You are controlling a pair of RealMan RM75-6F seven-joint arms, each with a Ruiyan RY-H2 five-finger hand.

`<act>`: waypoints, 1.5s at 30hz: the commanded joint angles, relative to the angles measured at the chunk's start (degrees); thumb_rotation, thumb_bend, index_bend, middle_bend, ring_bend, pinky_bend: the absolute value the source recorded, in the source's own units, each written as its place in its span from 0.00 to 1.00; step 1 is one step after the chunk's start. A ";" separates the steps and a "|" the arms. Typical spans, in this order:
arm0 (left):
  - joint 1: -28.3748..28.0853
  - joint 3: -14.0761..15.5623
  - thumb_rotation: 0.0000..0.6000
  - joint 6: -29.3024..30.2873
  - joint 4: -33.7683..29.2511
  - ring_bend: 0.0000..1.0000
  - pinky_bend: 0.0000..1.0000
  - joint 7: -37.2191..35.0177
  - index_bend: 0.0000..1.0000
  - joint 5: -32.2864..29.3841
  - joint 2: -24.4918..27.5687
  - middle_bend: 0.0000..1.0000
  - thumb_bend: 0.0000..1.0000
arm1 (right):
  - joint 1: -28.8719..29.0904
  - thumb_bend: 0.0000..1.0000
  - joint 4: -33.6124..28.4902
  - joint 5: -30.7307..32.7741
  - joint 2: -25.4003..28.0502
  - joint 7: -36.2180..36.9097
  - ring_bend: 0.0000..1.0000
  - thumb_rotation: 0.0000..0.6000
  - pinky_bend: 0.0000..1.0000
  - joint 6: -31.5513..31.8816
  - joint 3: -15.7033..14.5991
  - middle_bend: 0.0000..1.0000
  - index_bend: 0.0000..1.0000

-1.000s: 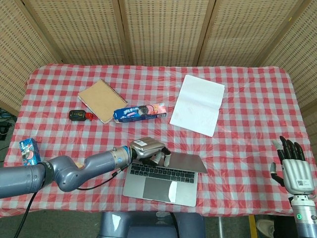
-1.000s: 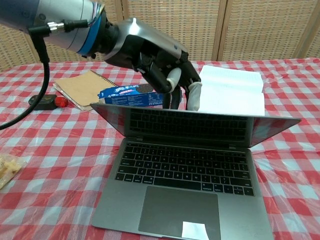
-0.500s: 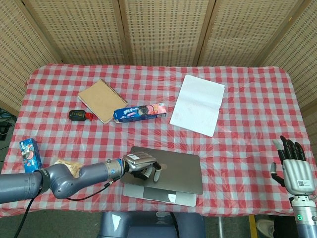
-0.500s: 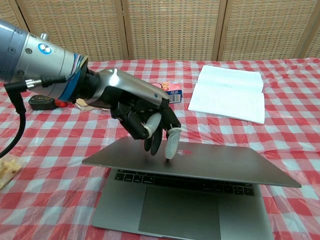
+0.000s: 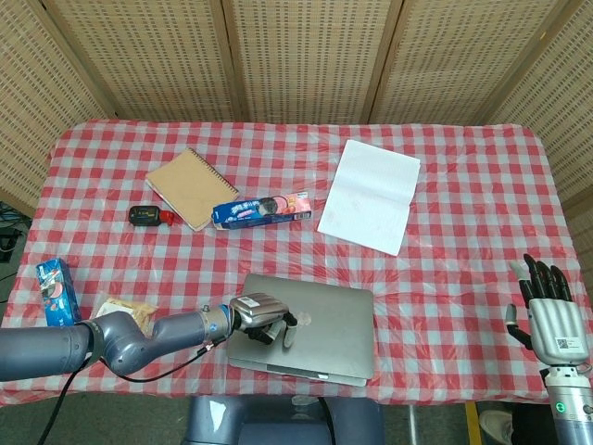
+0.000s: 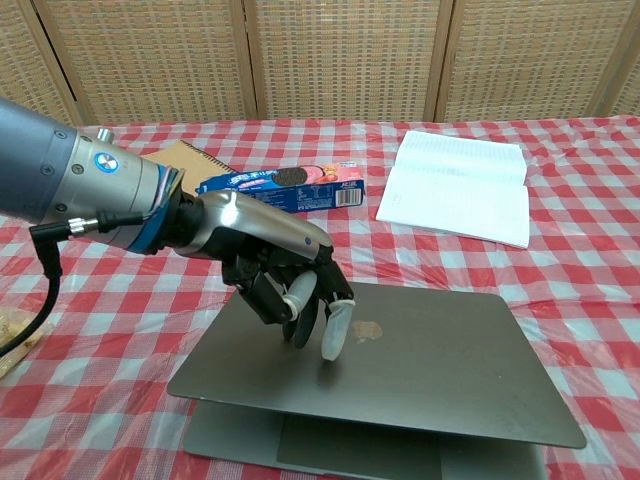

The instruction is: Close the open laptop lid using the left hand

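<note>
A grey laptop (image 5: 324, 320) (image 6: 430, 365) lies near the table's front edge with its lid lowered almost flat; a narrow gap to the base shows along the front in the chest view. My left hand (image 5: 262, 314) (image 6: 280, 270) hovers just above the lid's left part, fingertips (image 6: 335, 335) clear of the lid. It holds nothing. My right hand (image 5: 545, 311) is held level over the table's right side, fingers spread, holding nothing.
Behind the laptop lie a blue biscuit pack (image 5: 262, 209) (image 6: 282, 189), a brown spiral notebook (image 5: 190, 187), an open white booklet (image 5: 371, 195) (image 6: 458, 185) and a small black-and-red device (image 5: 148, 216). At the left edge are a blue carton (image 5: 54, 289) and a snack bag (image 5: 123, 309).
The lid has swung from nearly upright down to almost flat, pushed by my left hand, which moved toward the front edge and lower. The right hand has not moved.
</note>
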 commanded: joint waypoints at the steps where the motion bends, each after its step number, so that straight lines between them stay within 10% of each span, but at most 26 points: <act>1: -0.52 0.58 1.00 -0.07 0.43 0.41 0.35 0.02 0.49 0.00 -0.89 0.39 1.00 | 0.02 0.80 0.04 0.04 0.00 0.07 0.00 1.00 0.00 -0.06 0.03 0.00 0.05; 25: -3.76 7.33 1.00 2.89 1.81 0.38 0.33 3.00 0.44 -2.54 -3.60 0.34 1.00 | -0.16 0.80 -0.61 -0.38 0.33 0.39 0.00 1.00 0.00 0.22 -0.11 0.00 0.05; 29: -1.33 5.62 1.00 8.45 -0.47 0.25 0.29 2.45 0.31 -1.69 -2.67 0.18 0.96 | -0.24 0.80 -0.64 -0.63 0.36 0.34 0.00 1.00 0.00 0.58 -0.09 0.00 0.05; 37: 6.48 3.00 1.00 22.90 -6.07 0.00 0.00 2.02 0.00 4.83 1.05 0.00 0.54 | -0.16 0.79 0.00 -0.79 0.12 0.84 0.00 1.00 0.00 0.71 0.04 0.00 0.05; 45: 16.97 7.37 1.00 47.87 -7.06 0.00 0.00 26.65 0.00 5.88 0.86 0.00 0.37 | 0.07 0.76 0.84 -0.36 -0.48 1.02 0.00 1.00 0.00 -0.04 0.02 0.00 0.02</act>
